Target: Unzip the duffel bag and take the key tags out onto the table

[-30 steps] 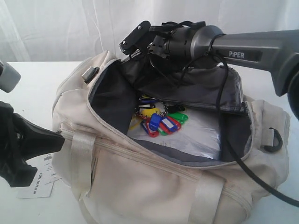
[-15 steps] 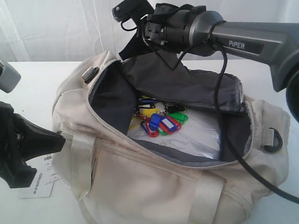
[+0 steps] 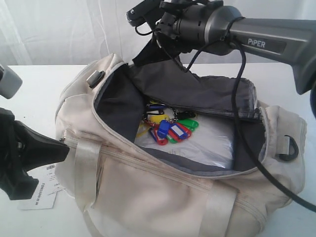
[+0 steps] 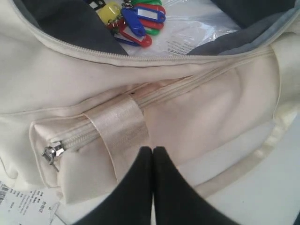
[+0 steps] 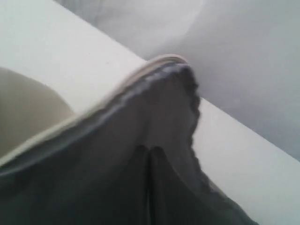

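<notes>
The cream duffel bag lies on the white table with its top unzipped and wide open. The key tags, a red, blue, green and yellow bunch, rest inside on a clear plastic packet; they also show in the left wrist view. My right gripper is above the bag's far rim, shut on the grey-lined top flap and holding it up. My left gripper is shut, its tips against the bag's near side beside a webbing strap, holding nothing that I can see.
A white paper barcode label lies on the table by the bag's left end. A side-pocket zipper pull sits close to the left fingertips. The right arm's black cable drapes across the bag's right end near a black D-ring.
The right gripper has risen and drawn the grey-lined flap up and back, opening the bag wider. The left gripper and the key tags have stayed put.
</notes>
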You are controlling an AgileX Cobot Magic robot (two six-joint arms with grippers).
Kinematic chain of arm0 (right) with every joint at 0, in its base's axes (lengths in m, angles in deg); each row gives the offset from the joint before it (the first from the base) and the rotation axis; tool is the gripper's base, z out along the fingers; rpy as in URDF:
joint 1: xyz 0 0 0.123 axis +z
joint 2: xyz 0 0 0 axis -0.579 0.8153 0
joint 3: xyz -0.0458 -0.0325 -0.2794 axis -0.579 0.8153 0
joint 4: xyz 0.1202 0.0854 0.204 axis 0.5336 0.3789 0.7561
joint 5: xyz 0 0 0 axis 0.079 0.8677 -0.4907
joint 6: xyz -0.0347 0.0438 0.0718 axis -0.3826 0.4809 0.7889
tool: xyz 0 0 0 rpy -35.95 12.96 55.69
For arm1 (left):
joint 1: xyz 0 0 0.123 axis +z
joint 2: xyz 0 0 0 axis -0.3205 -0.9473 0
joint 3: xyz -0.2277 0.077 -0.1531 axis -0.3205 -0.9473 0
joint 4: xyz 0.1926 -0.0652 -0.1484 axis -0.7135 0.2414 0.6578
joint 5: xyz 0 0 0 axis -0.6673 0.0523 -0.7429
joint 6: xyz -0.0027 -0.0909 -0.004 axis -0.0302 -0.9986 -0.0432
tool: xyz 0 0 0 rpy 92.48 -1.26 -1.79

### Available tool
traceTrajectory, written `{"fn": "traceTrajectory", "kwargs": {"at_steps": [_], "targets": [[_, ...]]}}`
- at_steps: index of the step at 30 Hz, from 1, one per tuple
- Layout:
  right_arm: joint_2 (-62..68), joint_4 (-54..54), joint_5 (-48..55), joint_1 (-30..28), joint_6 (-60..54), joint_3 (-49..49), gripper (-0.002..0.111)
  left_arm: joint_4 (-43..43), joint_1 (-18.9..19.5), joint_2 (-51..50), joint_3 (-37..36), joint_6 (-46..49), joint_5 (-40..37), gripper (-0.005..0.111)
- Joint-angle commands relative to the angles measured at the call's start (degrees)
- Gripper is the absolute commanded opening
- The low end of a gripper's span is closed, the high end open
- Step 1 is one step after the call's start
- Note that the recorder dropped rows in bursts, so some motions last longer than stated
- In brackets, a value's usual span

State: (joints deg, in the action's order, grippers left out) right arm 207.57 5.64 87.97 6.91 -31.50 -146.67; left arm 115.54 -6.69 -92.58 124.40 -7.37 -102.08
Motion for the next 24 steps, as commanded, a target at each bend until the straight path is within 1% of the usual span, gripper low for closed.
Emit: {"fn": "traceTrajectory", "kwargs": {"at_steps": [1, 2, 4, 8, 12, 16, 18, 24], "targets": [[2.03, 21.55, -3.17, 0.65, -24.55, -0.20, 0.000, 1.58, -0.04, 0.29, 0.09, 0.15, -1.10, 0.000], [2.68, 25.53, -1.88, 0.98, -30.06, -0.20, 0.000, 1.69, -0.04, 0.29, 0.09, 0.15, -1.09, 0.000], [3.58, 28.72, 1.35, 1.22, -34.53, -0.20, 0.000, 1.82, -0.04, 0.29, 0.09, 0.15, -1.09, 0.000], [2.49, 29.18, 4.16, 1.22, -34.43, -0.20, 0.000, 1.80, -0.04, 0.29, 0.09, 0.39, -1.09, 0.000], [-2.71, 29.18, 5.90, 1.22, -33.36, -0.20, 0.000, 1.80, -0.04, 0.29, 0.09, 0.57, -1.09, 0.000], [-10.52, 29.35, 13.86, 1.22, -28.63, 0.80, 0.000, 1.80, -0.04, 0.29, 0.09, 0.57, -1.09, 0.000], [-15.08, 30.24, 14.71, 1.22, -27.75, 3.64, 0.000, 1.80, -0.04, 0.29, 0.09, 0.59, -1.20, 0.000], [-35.17, 32.84, 13.31, 1.32, -23.17, 21.30, 0.000, 1.80, -0.04, 0.29, 0.09, 1.52, -1.56, 0.000]]}}
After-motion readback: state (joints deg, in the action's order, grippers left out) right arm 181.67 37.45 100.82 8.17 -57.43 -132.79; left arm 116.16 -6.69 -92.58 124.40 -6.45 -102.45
